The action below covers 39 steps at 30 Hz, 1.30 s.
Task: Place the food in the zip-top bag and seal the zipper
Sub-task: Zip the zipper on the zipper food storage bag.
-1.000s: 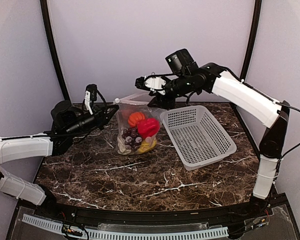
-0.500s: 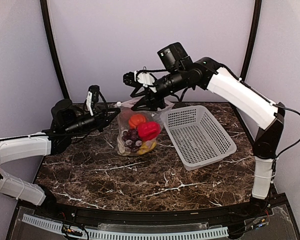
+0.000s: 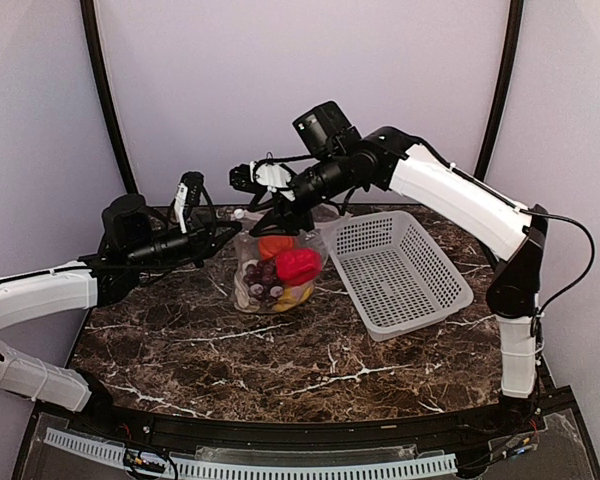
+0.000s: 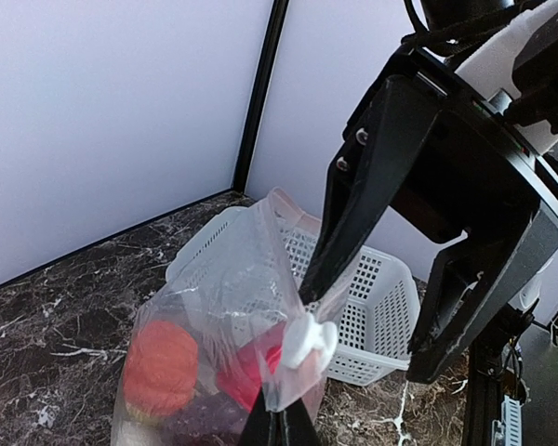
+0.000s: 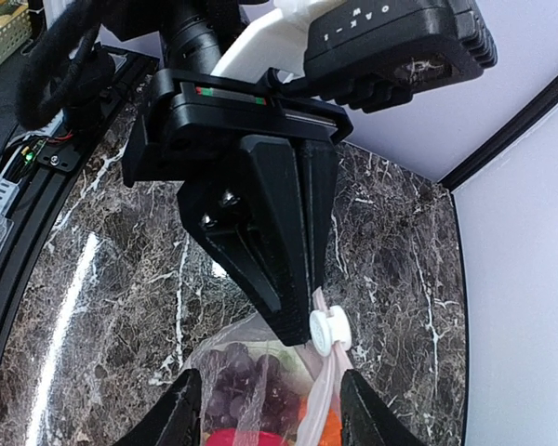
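- Clear zip-top bag [image 4: 225, 290] is pinched at its top by the closed left gripper [image 5: 302, 327], arm stretched low.
- Spread fingers are shown on the right gripper [image 4: 367, 330], angled downward above it.

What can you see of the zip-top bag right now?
The zip-top bag is clear, floppy plastic, standing upright on the marble table beside the white basket. Through it show an orange-red tomato, a red pepper, purple grapes and a yellow piece. Its top is drawn up to a crumpled peak carrying a small white slider. The left claw is shut on the plastic just below it. The right claw hangs open at the top edge; contact is unclear.
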Available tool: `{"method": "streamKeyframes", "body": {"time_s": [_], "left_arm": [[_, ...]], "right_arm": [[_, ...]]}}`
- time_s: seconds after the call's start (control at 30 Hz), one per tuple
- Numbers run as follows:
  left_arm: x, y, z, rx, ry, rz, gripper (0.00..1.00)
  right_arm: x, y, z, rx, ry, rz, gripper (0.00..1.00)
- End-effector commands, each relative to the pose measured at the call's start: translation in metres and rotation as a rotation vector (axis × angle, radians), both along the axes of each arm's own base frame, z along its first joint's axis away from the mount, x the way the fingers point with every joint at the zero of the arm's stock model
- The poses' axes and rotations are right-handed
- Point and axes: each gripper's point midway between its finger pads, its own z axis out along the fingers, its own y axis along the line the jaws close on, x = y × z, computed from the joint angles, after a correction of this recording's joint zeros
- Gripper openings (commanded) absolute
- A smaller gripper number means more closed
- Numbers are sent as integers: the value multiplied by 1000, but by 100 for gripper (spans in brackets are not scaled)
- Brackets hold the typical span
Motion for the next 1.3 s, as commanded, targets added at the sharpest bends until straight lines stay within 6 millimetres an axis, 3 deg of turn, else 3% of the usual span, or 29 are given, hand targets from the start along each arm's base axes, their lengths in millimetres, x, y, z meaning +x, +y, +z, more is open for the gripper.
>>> {"method": "streamKeyframes", "body": {"time_s": [0.0, 0.13, 0.47, 1.27], "left_arm": [[-8, -4, 15, 13, -53, -32, 1], [-10, -3, 16, 22, -66, -27, 1], [-17, -11, 15, 43, -91, -70, 1], [-18, -17, 10, 72, -82, -87, 1]], "right_arm": [[-12, 2, 33, 68, -21, 26, 48], [-18, -5, 41, 61, -32, 24, 48], [-8, 4, 13, 18, -53, 15, 47], [-3, 8, -15, -42, -82, 15, 25]]}}
